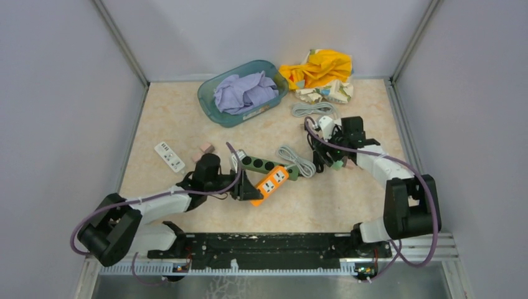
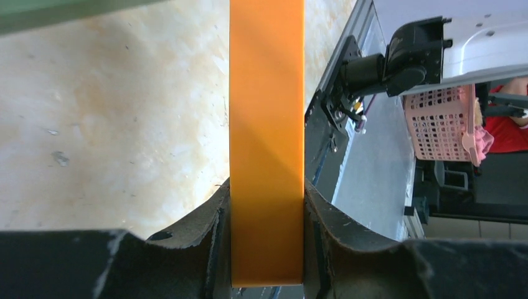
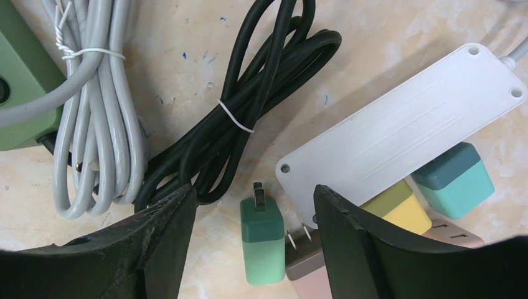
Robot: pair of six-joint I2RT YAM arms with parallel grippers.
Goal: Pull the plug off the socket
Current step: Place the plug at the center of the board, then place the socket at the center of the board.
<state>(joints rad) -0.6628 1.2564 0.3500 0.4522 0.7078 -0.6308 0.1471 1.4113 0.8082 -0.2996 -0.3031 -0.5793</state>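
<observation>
Two fingers of the right gripper stood open, with the green plug loose between them, prongs toward 12 o'clock; white socket strip at 2 o'clock. Left gripper clamped the orange strip.

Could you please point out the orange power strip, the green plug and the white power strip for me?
orange power strip (image 2: 266,137), left wrist view, middle of its long face.
green plug (image 3: 262,249), right wrist view, its body.
white power strip (image 3: 398,131), right wrist view, its flat back.
</observation>
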